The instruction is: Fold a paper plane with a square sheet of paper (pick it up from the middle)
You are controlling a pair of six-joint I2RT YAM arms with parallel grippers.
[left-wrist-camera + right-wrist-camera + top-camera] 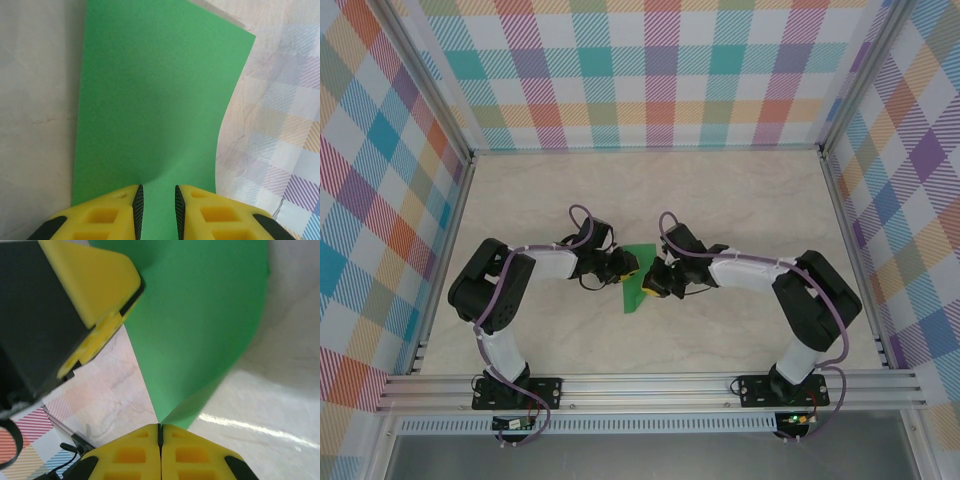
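Two tools meet nose to nose at the middle of the bench [720, 190], with the square sheet of paper [636, 290] between them. We see the left tool [623, 266] on the sheet's left and the right tool [657, 283] on its right, both arms bent low over the surface. From the left wrist, the yellow fingers [107, 215] of the left tool stand a narrow gap apart. The green sheet runs into that gap and spreads away from it, broad and smooth, its right edge bowed in a gentle curve. We cannot tell whether the black pads bear on the paper. From the right wrist, the right tool is fully closed, its two fingers pressed together along one seam. A pointed corner of the sheet ends exactly at that seam, so we read this as a pinch on the corner. From there the sheet fans out and curls over, casting a shadow on the pale bench. One finger of the left tool lies against the sheet's edge in that view. Plaid walls [650, 70] enclose the bench on three sides.
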